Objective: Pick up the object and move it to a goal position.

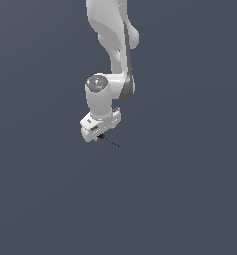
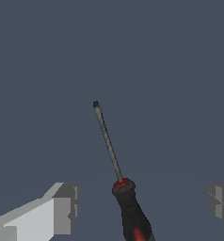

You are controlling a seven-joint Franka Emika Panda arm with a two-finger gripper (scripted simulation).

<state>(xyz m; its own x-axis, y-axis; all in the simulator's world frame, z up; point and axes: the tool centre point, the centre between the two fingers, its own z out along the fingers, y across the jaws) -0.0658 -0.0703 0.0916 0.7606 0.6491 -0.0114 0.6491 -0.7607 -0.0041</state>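
Note:
The object, a small screwdriver (image 2: 131, 212) with a red-and-black handle and a thin dark shaft, lies on the flat grey surface. In the wrist view its handle sits between my two fingers, with a wide gap on each side and neither pad touching it. My gripper (image 2: 142, 204) is open. The left finger (image 2: 64, 208) shows in part, while the right one is mostly cut off by the frame edge. In the exterior view the white gripper (image 1: 97, 134) hangs low over the handle. Only the dark shaft and the front end of the handle poke out toward the exterior view's right.
A plain dark grey surface (image 1: 180, 199) fills both views. The white arm (image 1: 113, 55) rises from the gripper to the top edge of the exterior view. No goal marker shows.

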